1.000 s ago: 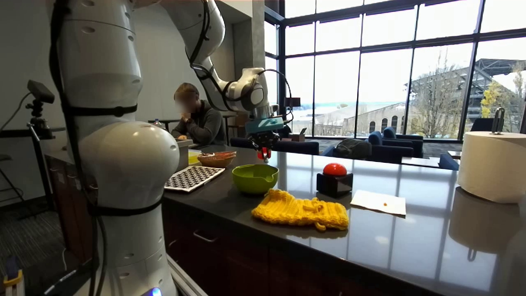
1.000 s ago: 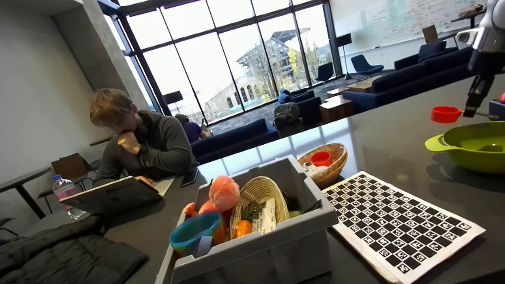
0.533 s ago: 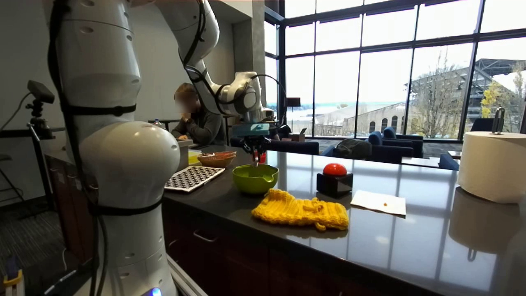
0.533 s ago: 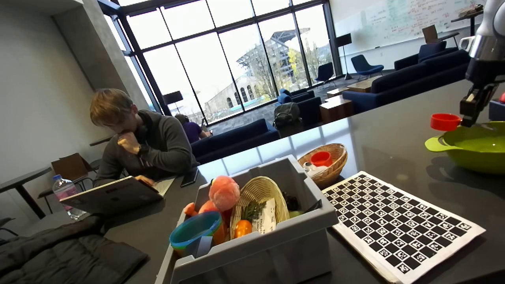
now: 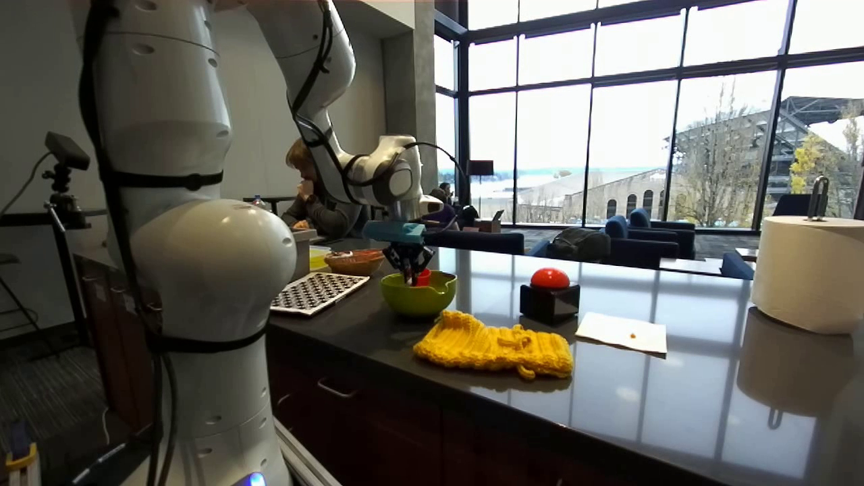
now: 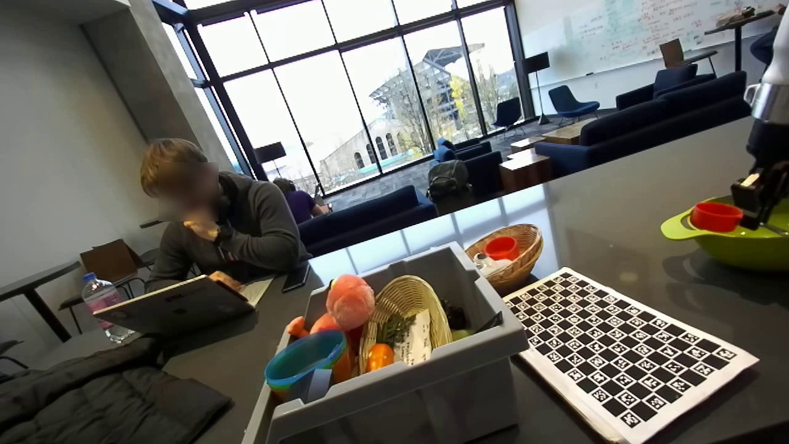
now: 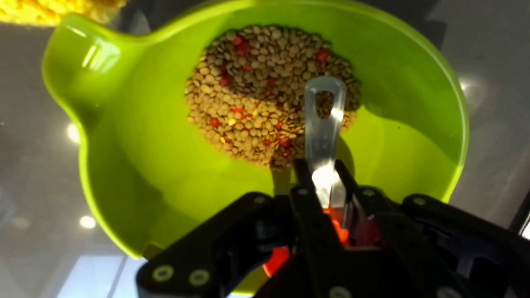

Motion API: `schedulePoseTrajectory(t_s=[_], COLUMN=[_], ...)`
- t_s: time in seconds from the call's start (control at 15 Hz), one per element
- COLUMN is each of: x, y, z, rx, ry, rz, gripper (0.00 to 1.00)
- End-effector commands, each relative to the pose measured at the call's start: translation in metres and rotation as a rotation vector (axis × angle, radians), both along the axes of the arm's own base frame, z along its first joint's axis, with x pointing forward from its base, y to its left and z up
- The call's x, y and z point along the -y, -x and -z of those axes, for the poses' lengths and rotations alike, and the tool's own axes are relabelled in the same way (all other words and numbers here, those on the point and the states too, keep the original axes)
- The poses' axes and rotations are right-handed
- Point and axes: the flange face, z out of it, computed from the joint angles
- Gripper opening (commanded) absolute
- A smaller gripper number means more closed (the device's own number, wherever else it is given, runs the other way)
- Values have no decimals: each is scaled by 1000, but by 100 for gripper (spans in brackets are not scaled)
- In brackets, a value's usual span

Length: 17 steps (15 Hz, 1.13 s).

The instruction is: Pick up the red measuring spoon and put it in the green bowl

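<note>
On the counter sits the green bowl. In the wrist view the pincer grips the red measuring spoon at the bowl's six-o'clock side, handle pointing toward twelve, cup toward six, close to the rim; a clean release likely turns on the cup clearing it.

You're in a shared work lounge: in an exterior view, laptop at eight o'clock, sofa at two, distantly, probably, a whiteboard just before two.
</note>
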Motion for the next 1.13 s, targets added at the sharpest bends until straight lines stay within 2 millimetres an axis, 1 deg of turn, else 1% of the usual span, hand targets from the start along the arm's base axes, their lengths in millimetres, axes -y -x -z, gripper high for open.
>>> schedulePoseTrajectory(t_s=[0.0,0.2,0.27,0.33,0.4,0.47,0.67,0.8,0.93,1.0,1.07], x=[4,8,10,12,13,15,19,22,24,25,26], y=[12,13,12,13,13,13,12,9,6,4,1], z=[-1,0,-1,-2,-3,-4,-12,-26,-51,-64,-82], rx=[4,10,9,12,14,16,39,75,122,152,177], ry=[-10,-15,-17,-19,-20,-22,-12,13,80,118,165], rz=[52,65,71,76,81,86,88,61,13,-15,-30], gripper=[4,4,41,43,47,52,73,87,98,100,100])
